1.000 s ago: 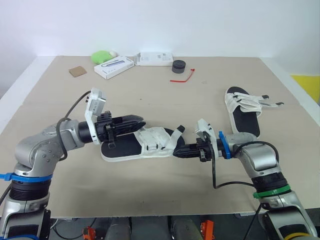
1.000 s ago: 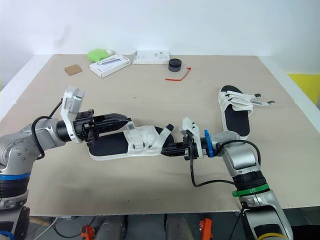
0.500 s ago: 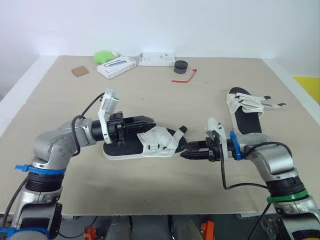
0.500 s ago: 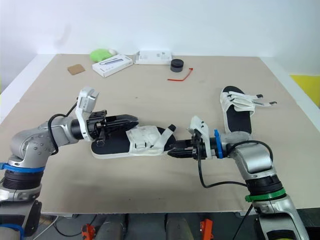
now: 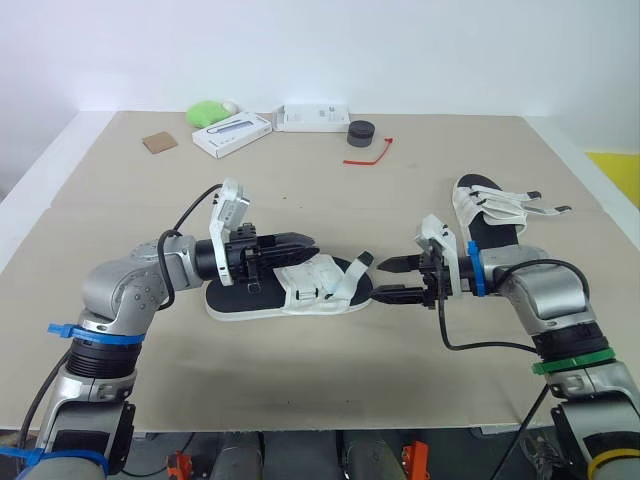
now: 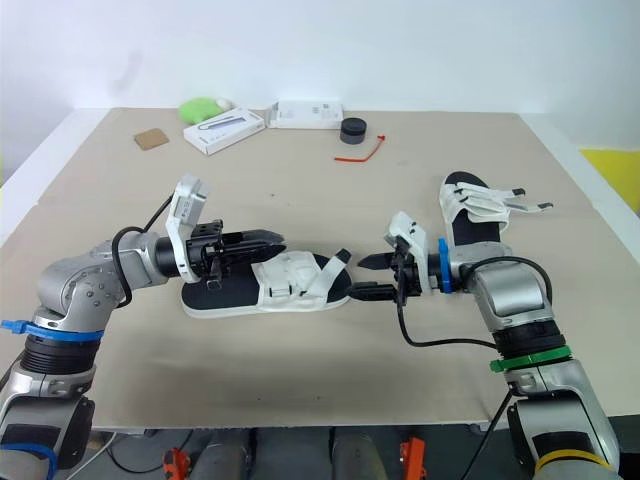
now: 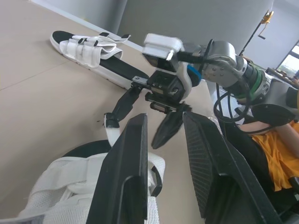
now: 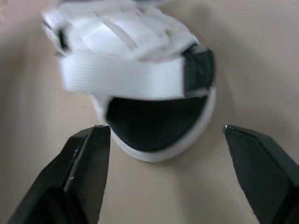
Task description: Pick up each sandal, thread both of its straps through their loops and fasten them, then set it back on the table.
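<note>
One sandal [image 5: 298, 284] faces right pincer [image 5: 383, 281] (spread wide).

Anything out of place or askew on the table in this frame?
The far sandal has both straps splayed loose off its side; the near sandal has one strap end sticking up unfastened beside the open right tool.
</note>
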`<state>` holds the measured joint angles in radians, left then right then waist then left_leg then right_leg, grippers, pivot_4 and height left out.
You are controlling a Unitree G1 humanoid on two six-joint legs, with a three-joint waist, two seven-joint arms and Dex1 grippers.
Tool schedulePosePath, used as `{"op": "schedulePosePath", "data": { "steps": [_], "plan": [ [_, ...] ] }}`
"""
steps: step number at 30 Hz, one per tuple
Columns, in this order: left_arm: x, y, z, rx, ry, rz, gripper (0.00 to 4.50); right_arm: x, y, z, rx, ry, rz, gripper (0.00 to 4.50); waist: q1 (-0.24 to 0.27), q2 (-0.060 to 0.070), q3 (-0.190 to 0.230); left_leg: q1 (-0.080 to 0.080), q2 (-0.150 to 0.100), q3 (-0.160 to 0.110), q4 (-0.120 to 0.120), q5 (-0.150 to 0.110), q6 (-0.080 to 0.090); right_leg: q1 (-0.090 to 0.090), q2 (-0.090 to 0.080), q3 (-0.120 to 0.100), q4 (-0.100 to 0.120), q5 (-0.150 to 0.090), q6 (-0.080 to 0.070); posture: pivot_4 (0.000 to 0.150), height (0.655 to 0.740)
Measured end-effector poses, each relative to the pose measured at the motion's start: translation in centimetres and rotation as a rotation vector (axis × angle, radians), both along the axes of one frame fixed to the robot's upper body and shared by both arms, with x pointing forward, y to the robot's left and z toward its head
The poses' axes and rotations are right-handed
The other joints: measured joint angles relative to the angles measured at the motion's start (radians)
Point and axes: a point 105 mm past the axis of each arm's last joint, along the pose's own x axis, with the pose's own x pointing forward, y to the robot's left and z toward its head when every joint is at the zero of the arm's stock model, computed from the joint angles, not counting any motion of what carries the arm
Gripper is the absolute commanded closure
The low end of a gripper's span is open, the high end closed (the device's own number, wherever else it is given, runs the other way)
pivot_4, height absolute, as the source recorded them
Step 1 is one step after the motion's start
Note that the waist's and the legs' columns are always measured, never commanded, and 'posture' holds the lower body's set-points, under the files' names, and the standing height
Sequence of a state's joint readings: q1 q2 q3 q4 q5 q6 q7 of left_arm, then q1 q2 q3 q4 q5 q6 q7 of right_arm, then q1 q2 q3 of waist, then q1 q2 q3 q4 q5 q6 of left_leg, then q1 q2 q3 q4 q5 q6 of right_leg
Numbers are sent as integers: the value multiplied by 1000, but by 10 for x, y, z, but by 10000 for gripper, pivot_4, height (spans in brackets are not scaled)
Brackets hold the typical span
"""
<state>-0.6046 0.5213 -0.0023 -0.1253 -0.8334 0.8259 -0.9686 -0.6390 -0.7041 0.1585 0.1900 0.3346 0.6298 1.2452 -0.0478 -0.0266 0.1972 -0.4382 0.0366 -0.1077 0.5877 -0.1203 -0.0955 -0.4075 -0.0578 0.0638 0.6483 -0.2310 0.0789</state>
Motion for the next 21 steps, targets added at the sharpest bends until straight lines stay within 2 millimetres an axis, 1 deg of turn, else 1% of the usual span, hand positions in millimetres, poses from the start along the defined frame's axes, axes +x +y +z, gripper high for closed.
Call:
{"op": "schedulePosePath", "data": {
  "steps": [1,2,3,5,6,7,8,10,14,21],
  "plan": [
    [0,0,0,-1,0,0,32751,2,1,-2,5,7,5,11637,0,0,0,0,0,0,0,0,0,0,0,0,0,0,1,1500,7400],
    [0,-1,0,-2,0,-1,32751,3,2,-2,10,8,14,16882,0,0,0,0,0,0,0,0,0,0,0,0,0,1,1,1500,7400],
    [0,-1,0,-3,0,-1,32751,4,4,-1,14,6,21,19488,0,0,0,0,0,0,0,0,0,0,0,0,0,1,2,1500,7400],
    [0,-2,0,-7,1,-4,32751,6,9,4,24,-5,47,29155,0,0,0,0,0,0,0,0,0,0,0,0,0,2,3,1500,7400],
    [0,-2,0,-9,2,-5,32751,6,11,6,22,-13,59,34762,0,0,0,0,0,0,0,0,0,0,0,0,0,2,3,1500,7400],
    [0,-3,0,-11,2,-6,32751,6,13,7,19,-18,71,39074,0,0,0,0,0,0,0,0,0,0,0,0,0,2,3,1500,7400],
    [0,-3,0,-14,2,-8,32751,6,16,8,21,-20,85,44781,0,0,0,0,0,0,0,0,0,0,0,0,0,1,3,1500,7400],
    [0,-4,-1,-16,4,-7,32751,5,21,7,22,-20,103,44781,0,0,0,0,0,0,0,0,0,0,0,0,0,2,3,1500,7400],
    [2,-4,-2,-19,12,-3,32751,8,23,2,-4,-11,105,44781,0,0,0,0,0,0,0,0,0,0,0,0,0,2,3,1500,7400],
    [3,-3,-2,-27,17,5,32751,8,37,-5,-31,-18,153,44781,0,0,0,0,0,0,0,0,0,0,0,0,0,2,3,1500,7400]
  ]
}}
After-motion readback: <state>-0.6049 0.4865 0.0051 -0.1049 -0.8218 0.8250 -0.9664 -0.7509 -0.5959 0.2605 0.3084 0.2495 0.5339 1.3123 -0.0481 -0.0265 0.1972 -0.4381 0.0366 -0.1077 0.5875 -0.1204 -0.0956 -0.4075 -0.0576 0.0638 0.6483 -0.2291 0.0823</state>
